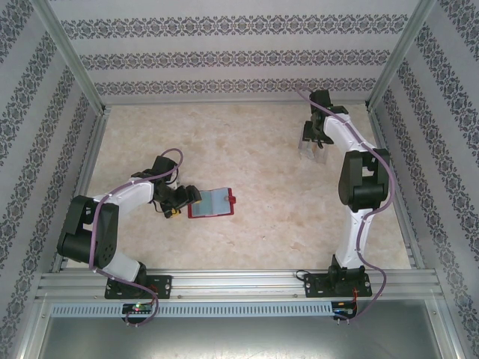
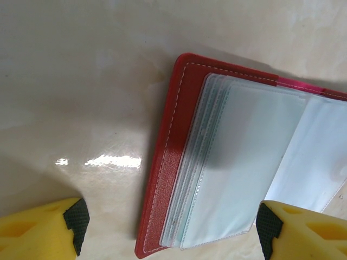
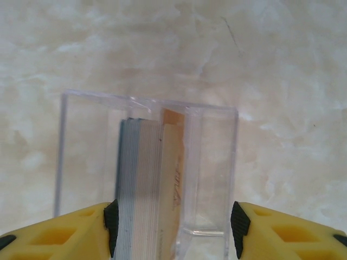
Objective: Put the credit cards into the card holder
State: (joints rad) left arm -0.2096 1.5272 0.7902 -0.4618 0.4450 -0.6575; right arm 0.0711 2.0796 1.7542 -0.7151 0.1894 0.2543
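Observation:
A clear plastic box is standing on the table at the far right (image 1: 310, 149). A stack of credit cards (image 3: 138, 179) stands on edge in its left half, blue-grey edges up, with a tan card against them. My right gripper (image 3: 173, 222) hangs over the box (image 1: 315, 139) with its jaws apart. The left pad lies beside the stack and the right pad is at the box's right wall. My left gripper (image 2: 172, 227) is open, low over the table (image 1: 183, 200), its jaws apart over the near end of an open red card holder.
The red card holder lies open at the table's left middle, its clear sleeves (image 2: 244, 162) fanned out. Metal frame rails (image 1: 239, 280) edge the table and patterned walls close in the back and sides.

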